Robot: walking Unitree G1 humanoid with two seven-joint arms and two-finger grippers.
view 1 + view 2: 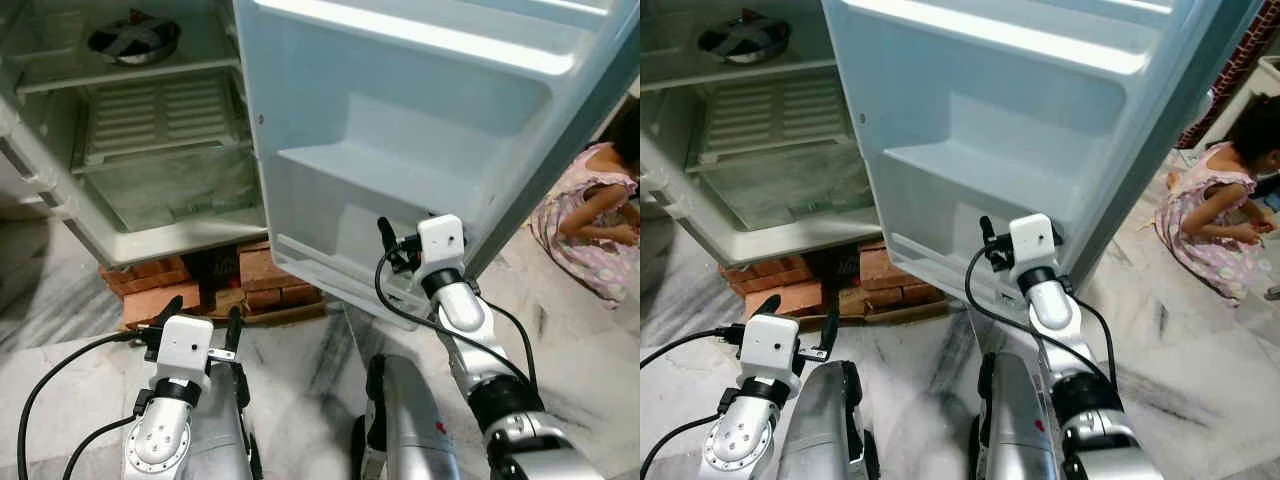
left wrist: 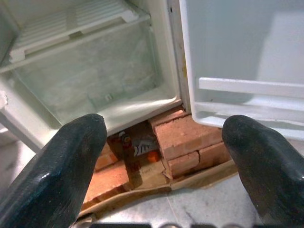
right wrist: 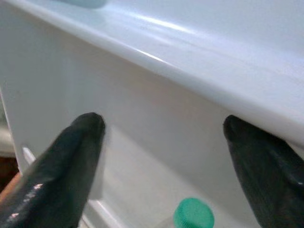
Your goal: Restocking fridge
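The fridge (image 1: 150, 150) stands open, its shelves nearly bare, with a dark bowl-like thing (image 1: 133, 40) on the upper shelf. Its door (image 1: 420, 120) swings out to the right, showing white door shelves. My right gripper (image 1: 405, 250) is raised against the lowest door shelf (image 1: 340, 275) and is open with nothing between its fingers. In the right wrist view a green bottle cap (image 3: 192, 213) sits in that shelf, just below the open fingers (image 3: 71, 156). My left gripper (image 1: 203, 312) is open and empty, held low in front of the fridge's base.
The fridge rests on red bricks (image 1: 260, 275) over cardboard, with small litter (image 2: 137, 145) tucked in the gap between them. A person (image 1: 590, 220) sits on the marble floor (image 1: 300, 360) to the right, beyond the door's edge.
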